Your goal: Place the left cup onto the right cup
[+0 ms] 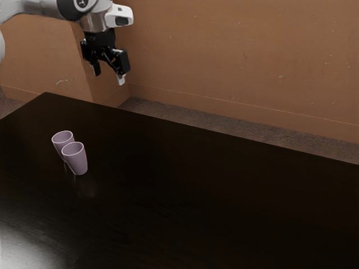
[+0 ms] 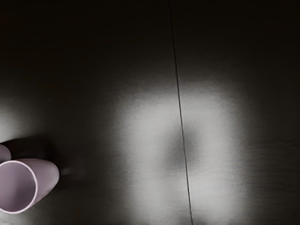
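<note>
One white robot arm (image 1: 84,11) enters from the exterior view's upper left and carries one black pincer (image 1: 109,76) high in the air, in front of a tan wall (image 1: 241,50). The pincer's two fingers stand apart with nothing between them, so it is released and holds nothing. Below lies a wide, dark wooden surface (image 1: 213,196). Two small lilac cups stand upright on the surface toward the exterior view's left, mouths open upward. The farther cup (image 1: 61,139) sits slightly toward that view's left. The nearer cup (image 1: 76,159) sits just beside it, toward the view's right and closer to the camera, overlapping it from this angle. Whether the two touch cannot be told. Neither cup is stacked on the other; both rest on the surface, well below the pincer and somewhat toward the exterior view's left of it. A strip of grey-brown floor (image 1: 235,126) runs between the surface's far edge and the wall. In the wrist view, one full cup (image 2: 21,187) shows its pale rim and hollow inside, seen from above. A cup sliver (image 2: 3,153) shows just beside it at the frame's edge. Which of the two is which cannot be told there. One thin straight seam (image 2: 180,122) crosses the dark surface, passing through a soft pale patch of reflected light (image 2: 154,140), well apart from the cups.
</note>
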`<state>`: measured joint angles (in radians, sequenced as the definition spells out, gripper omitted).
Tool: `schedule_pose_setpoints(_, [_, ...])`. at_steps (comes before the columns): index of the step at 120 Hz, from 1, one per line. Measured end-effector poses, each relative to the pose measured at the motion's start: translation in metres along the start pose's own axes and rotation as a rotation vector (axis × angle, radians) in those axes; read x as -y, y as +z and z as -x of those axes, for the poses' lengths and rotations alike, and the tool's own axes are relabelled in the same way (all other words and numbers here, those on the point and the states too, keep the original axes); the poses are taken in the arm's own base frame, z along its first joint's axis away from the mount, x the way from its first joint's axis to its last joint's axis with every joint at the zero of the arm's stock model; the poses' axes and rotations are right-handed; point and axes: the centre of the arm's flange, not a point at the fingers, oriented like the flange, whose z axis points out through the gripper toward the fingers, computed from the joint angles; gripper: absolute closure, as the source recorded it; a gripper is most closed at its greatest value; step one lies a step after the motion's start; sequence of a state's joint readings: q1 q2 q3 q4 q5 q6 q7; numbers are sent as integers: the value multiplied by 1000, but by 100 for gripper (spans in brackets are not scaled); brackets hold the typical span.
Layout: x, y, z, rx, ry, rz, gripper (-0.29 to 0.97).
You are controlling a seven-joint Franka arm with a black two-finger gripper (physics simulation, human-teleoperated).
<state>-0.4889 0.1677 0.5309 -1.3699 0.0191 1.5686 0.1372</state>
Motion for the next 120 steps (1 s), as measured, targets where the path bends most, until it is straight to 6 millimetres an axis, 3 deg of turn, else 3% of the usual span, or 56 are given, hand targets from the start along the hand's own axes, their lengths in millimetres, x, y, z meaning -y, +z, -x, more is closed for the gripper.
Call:
schedule_pose_setpoints(29, [-1,10,1,39,8,3,2])
schedule_pose_setpoints(81, [74,65,-4,72,-192,25,2])
schedule_pose_setpoints(90, [86,81,-7,88,-241,26,2])
schedule_pose_setpoints(120, [128,166,-1,155,-425,62,2])
